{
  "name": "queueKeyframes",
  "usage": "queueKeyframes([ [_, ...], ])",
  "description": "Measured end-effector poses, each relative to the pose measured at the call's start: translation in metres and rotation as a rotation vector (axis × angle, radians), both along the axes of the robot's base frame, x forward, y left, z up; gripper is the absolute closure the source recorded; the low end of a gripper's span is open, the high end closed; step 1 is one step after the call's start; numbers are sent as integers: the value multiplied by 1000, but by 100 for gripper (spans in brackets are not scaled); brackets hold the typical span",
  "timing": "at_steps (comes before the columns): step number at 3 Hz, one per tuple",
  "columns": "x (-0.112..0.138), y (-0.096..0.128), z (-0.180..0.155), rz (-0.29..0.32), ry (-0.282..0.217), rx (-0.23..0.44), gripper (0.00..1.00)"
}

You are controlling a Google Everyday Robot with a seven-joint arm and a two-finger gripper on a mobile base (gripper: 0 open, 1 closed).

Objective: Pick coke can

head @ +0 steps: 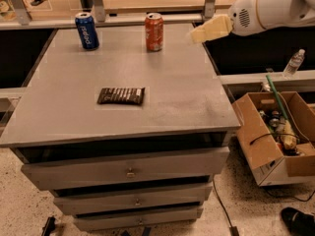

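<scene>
Coke can (154,32): upright, long axis vertical, silver top up, near the far edge of the gray table (74,117), right of the blue can (87,31); gripper (199,33) hovers to its right, apart from it, how far open cannot be told.

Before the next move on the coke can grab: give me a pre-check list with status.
1. Coke can upright on the table: ok.
2. Gripper right of it, not touching: ok.
3. Gap between them free of objects: ok.
4. Blue can to the left, apart: ok.
5. Snack bar nearer the front, off the path: ok.
6. Gripper height against the can: cannot tell.
</scene>
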State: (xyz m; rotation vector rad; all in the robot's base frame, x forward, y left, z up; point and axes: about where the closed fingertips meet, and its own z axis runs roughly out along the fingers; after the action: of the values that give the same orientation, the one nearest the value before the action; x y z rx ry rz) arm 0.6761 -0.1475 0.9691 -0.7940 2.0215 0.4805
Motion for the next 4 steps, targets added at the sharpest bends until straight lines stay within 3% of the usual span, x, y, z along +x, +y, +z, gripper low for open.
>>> queueKeyframes([
  [2, 22, 48, -25, 65, -14, 167, 0],
  [4, 32, 90, -41, 92, -68, 235, 0],
])
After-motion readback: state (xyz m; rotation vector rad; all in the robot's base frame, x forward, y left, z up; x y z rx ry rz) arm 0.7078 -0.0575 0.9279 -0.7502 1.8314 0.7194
